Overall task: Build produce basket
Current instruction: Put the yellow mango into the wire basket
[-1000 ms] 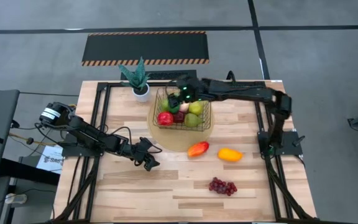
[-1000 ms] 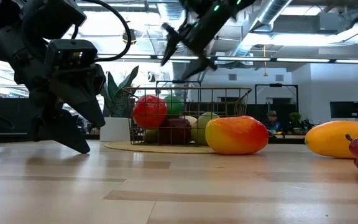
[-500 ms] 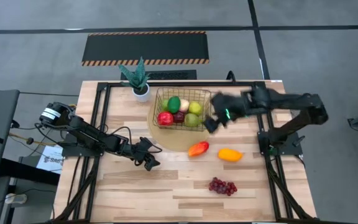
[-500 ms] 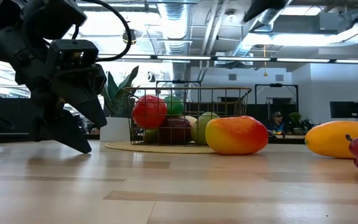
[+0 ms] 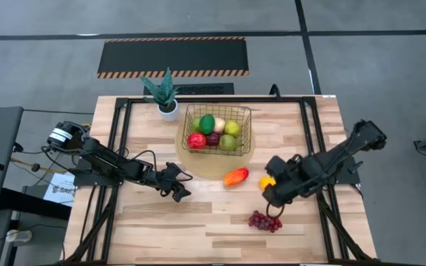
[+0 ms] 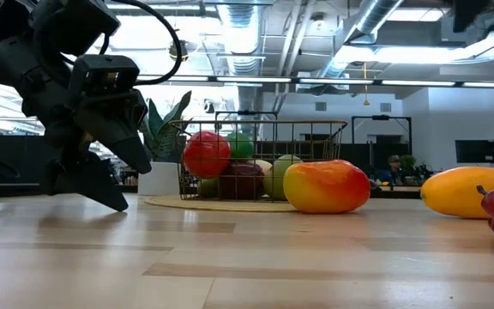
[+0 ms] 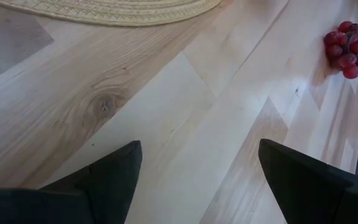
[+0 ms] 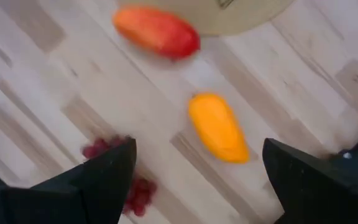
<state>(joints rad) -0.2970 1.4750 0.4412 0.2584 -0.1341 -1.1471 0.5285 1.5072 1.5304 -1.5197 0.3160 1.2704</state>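
Wood planks make up the surface, and grey floor lies all around it. A black mat with striped edges lies on the floor past the far side.

The basket sits on a round straw mat near the far middle of the surface. Inside it are a red apple, a lime, a dark red fruit, a peach and two yellow-green fruits. A small white pot with a spiky plant stands just beside the basket, on its left.

Three fruits lie on the surface outside the basket. The mango lies at the near edge of the straw mat. The yellow fruit lies to its right, partly hidden under the right arm from above. The grapes lie nearer the front, well apart from the basket.

The left tool rests low over the surface, left of the straw mat. Its fingers are spread open and hold nothing.

The right tool hangs above the yellow fruit. Its fingers are wide open too, with nothing between them. From its wrist you can see the mango, the yellow fruit and the grapes below it.
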